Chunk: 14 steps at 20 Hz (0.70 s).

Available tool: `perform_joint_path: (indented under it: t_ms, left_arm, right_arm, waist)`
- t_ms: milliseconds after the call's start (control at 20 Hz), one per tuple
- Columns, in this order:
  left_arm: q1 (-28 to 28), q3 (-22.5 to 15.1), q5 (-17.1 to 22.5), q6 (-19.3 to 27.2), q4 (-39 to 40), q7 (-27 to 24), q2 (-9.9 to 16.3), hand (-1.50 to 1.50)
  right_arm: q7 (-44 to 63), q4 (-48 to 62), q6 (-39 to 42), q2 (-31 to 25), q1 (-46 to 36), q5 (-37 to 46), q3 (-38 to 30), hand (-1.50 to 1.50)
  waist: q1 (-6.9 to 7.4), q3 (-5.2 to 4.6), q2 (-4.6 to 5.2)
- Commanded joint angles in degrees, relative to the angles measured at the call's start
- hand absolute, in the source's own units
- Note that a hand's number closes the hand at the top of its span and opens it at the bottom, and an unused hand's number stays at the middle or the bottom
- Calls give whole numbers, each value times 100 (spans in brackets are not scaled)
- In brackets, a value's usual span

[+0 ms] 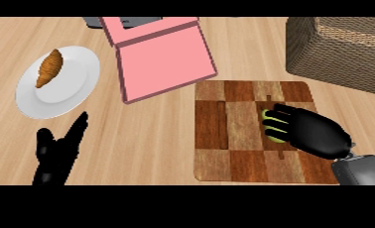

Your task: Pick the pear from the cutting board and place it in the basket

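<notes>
the right hand (311, 132) lies over the right half of the board (227, 138), palm down, fingers pointing toward the board's centre. its fingers are curled round the pear (273, 125), which shows only as green strips between them. the pear is low over the board's right-centre; whether it touches the wood cannot be told. the grey right forearm (356, 170) enters at the board's lower right corner.

the left hand (58, 150) rests well left of the board, near the lower edge, fingers straight and pointing up, holding nothing.

the basket (333, 51) stands on the worktop (147, 138) beyond the board's upper right corner. a pink box (164, 58) lies just beyond the board's upper left corner, tilted. a plate (73, 85) with a croissant (50, 67) sits far left of the board, left of the box.
</notes>
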Motion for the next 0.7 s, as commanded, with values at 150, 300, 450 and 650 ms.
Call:
perform_joint_path:
  t_ms: [150, 300, 450, 650]
  left_arm:
    - [-150, -40, -166, 60, 560, 125, -202, 0]
    - [-183, 16, -142, 52, 382, 293, -210, 0]
    - [27, 13, -146, -12, 407, 78, -272, 0]
    - [148, 56, -91, -20, 81, 130, -152, 0]
  right_arm:
    - [-413, 59, -664, -91, -33, 34, -184, 150]
    - [-311, 560, -595, 219, -513, 260, -85, 150]
    - [-427, 268, -976, 252, -114, 68, -122, 150]
    - [2417, 992, 686, 1143, -136, 401, -1016, 150]
  waist:
    - [-50, -78, 56]
    - [-10, -78, 60]
    - [-23, -78, 55]
    - [-106, -99, 104]
